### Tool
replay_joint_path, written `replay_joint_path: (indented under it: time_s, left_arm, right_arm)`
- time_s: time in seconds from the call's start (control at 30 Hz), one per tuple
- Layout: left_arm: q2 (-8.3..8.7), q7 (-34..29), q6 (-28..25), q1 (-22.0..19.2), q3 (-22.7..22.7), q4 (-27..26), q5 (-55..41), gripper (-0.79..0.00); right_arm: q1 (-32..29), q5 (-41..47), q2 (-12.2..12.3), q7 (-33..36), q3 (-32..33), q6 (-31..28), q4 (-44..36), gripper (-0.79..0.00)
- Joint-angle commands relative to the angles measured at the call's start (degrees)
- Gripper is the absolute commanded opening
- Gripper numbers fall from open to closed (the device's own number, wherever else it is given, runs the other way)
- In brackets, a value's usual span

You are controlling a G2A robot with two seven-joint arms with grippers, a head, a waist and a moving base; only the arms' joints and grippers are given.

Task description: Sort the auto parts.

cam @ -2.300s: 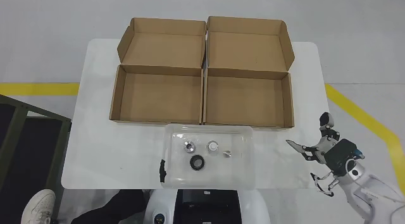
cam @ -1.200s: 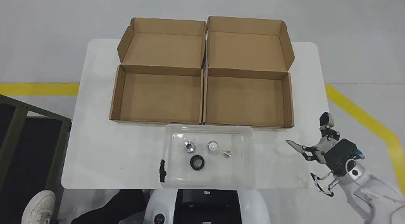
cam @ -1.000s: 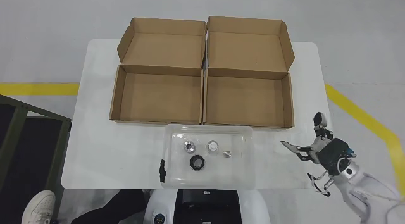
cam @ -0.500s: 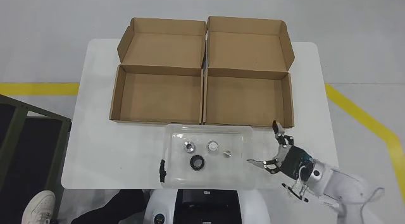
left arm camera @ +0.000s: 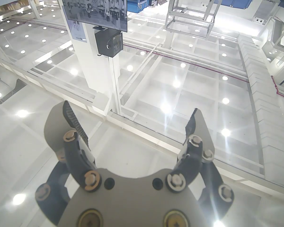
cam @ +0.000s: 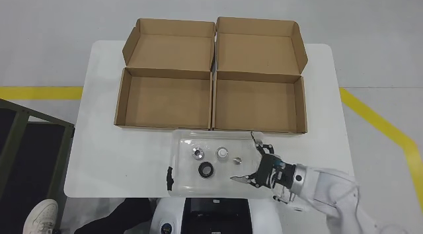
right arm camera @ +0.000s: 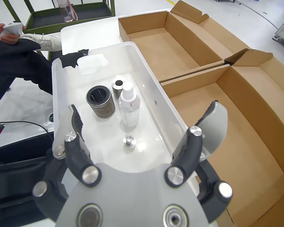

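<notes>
Clear plastic, that bin [right arm camera: 156,88] at the robot's edge of the worktop [cam: 99,155], and all four parts sit inside it: a black linear bearing [right arm camera: 100,103], a small steel bushing [right arm camera: 117,88] just behind it, an upright spray bottle [right arm camera: 129,106] beside both, and a tiny metal fitting [right arm camera: 129,142] nearest the right pincer [right arm camera: 144,107]. That pincer hovers over the bin's end, spread wide with nothing in it. The left pincer [left arm camera: 130,107] points at the ceiling, also wide open and empty. Both cardboard boxes [cam: 165,102] behind the bin have nothing in them, so sorting hasn't started imo. My worry is that with the jaws spread that wide, one finger could catch the bin wall on the way down. Or going for the fitting could tip the bottle, since it stands so close.
</notes>
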Motion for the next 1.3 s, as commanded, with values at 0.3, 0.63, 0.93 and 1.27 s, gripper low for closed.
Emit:
replay_joint_path:
  time_s: [0.3, 0.63, 0.93, 1.27]
  left_arm:
    - [0.0, 0.0, 0.0, 0.0, 0.0, 0.0, 0.0, 0.0]
    - [0.0, 0.0, 0.0, 0.0, 0.0, 0.0, 0.0, 0.0]
    - [0.0, 0.0, 0.0, 0.0, 0.0, 0.0, 0.0, 0.0]
    - [0.0, 0.0, 0.0, 0.0, 0.0, 0.0, 0.0, 0.0]
  right_arm:
    - [5.35, -0.44, -0.22, 8.86, -7.77, -0.07, 0.9, 0.0]
    - [8.6, 0.69, -0.34, 12.86, -12.18, 0.28, 3.45, 0.0]
    - [11.14, 0.48, -0.12, 12.2, -12.28, 1.21, 7.14, -0.132]
    - [14.41, 0.24, -0.14, 12.44, -13.46, 2.76, 10.28, -0.314]
